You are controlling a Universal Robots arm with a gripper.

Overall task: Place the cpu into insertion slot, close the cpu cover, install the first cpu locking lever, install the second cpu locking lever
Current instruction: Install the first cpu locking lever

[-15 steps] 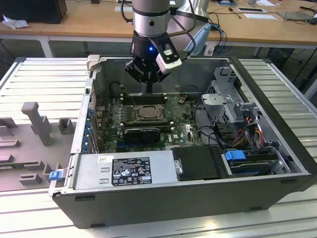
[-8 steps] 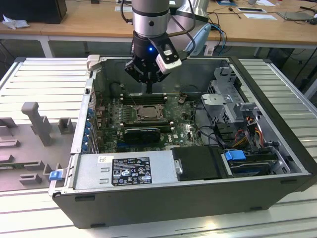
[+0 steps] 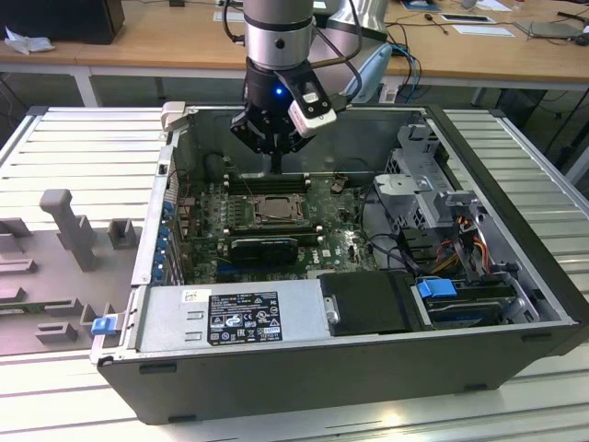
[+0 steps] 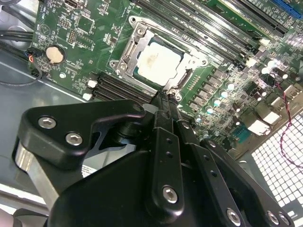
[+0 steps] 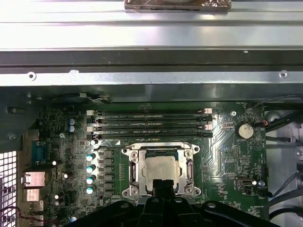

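Found gripper (image 3: 276,168) with fingers (image 4: 166,137) drawn together to a narrow tip, nothing held between. Logged cpu (image 4: 160,62) seated in insertion slot (image 5: 163,152), just ahead of and below that tip in both wrist views. Noted cpu cover (image 5: 134,172) lying down around the chip, as far as seen. Could not tell either locking lever's state, latched or free.

Risks, as judged. Placed tip a few centimetres higher than the cover. Rated a slightly off-line descent liable to land on chip lid or frame instead of a lever, loading the slot underneath. Rated a slip off a thin lever likely to drive the tip into the motherboard (image 3: 340,235). Considered a half-caught lever apt to spring back, given so little width at the closed tip.

Surroundings. Marked memory slots (image 5: 149,124) beyond the socket from the tip, close to it. Marked row of capacitors (image 5: 90,175) beside the socket on one flank of the tool, coin cell (image 5: 244,131) on the other flank, farther off. Recorded loose cables (image 3: 386,221) and drive cage (image 3: 414,175) well apart from the gripper, toward the exterior view's right. Saw nothing lying between tip and socket.
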